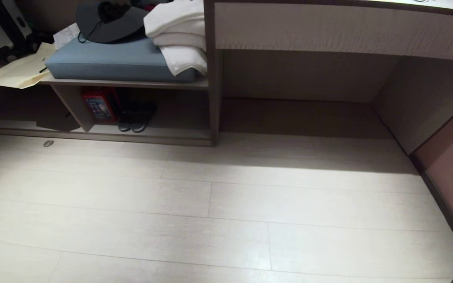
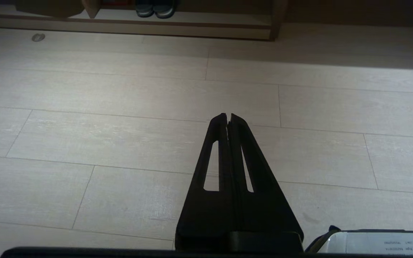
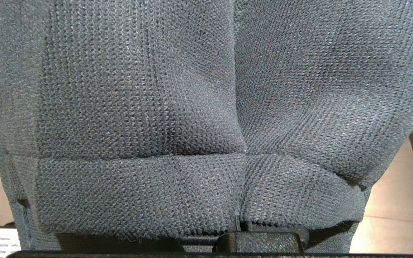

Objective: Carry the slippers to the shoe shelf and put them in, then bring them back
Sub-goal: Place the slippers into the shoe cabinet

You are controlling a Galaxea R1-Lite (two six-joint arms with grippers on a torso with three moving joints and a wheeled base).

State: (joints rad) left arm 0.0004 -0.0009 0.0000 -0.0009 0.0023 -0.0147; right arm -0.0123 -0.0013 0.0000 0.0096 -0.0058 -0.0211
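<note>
The grey-blue ribbed fabric of the slippers fills nearly the whole right wrist view, both lying side by side against the camera. My right gripper is shut on them, with its fingers hidden under the fabric. The shoe shelf is the low cubby at the far left across the pale floor, and its base board also shows in the left wrist view. My left gripper is shut and holds nothing, hanging above bare floorboards. Neither arm shows in the head view.
A dark pair of slippers and a red box sit in the cubby. Above lie a blue cushion, white towels and a black hat. A desk recess opens to the right, beside a brown panel.
</note>
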